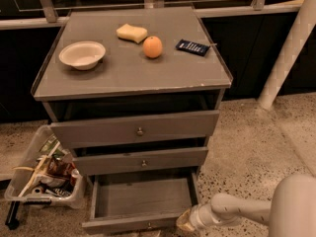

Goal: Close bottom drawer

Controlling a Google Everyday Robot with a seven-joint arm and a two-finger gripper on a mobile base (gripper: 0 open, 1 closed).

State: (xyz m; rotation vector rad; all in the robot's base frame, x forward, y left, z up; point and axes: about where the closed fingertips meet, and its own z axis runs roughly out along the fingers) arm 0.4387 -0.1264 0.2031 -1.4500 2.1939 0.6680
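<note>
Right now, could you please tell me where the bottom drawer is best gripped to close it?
Probably its front panel by the knob, from the front: the bottom drawer stands pulled out, offering a flat face to push straight in. The gripper sits at that panel's right end.

drawers (139, 131) 3 — incl. bottom drawer (143, 201) | bowl (82, 55) 1 | sponge (132, 33) 1 | orange (152, 47) 1 | packet (192, 47) 1 | bin (76, 196) 1 | gripper (185, 221) 1 — at bottom drawer's right front corner
</note>
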